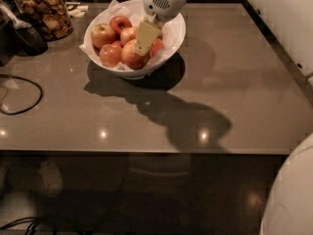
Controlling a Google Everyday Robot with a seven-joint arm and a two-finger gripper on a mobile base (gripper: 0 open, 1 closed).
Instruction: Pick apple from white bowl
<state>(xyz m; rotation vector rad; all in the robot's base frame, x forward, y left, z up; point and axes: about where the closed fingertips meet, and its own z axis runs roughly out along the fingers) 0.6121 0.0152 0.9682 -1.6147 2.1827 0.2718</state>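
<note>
1. The step right now is getting hold of an apple. The gripper (143, 45) is over the white bowl (177, 33), right at the top of the pile of apples.
2. I cannot tell if the gripper is open or closed.
3. The apple (130, 58) it seems to be after is the big red one at the front of the bowl. The gripper touches its top right side. The apple sits in the bowl and is not lifted.
4. Next, I think the gripper has to get a good hold on that one apple and then go straight up.
5. Other apples are packed all around. One red apple (156, 47) is just to the right of the gripper and a small one (110, 54) is on the left. They could get bumped or roll.
6. Crumpled white paper (115, 6) lines the bowl and could get caught.
7. A glass jar (46, 11) of brown snacks stands near the bowl on the left. A black cable (41, 94) lies on the table (234, 97), well apart from the bowl. Neither is in the way.
</note>
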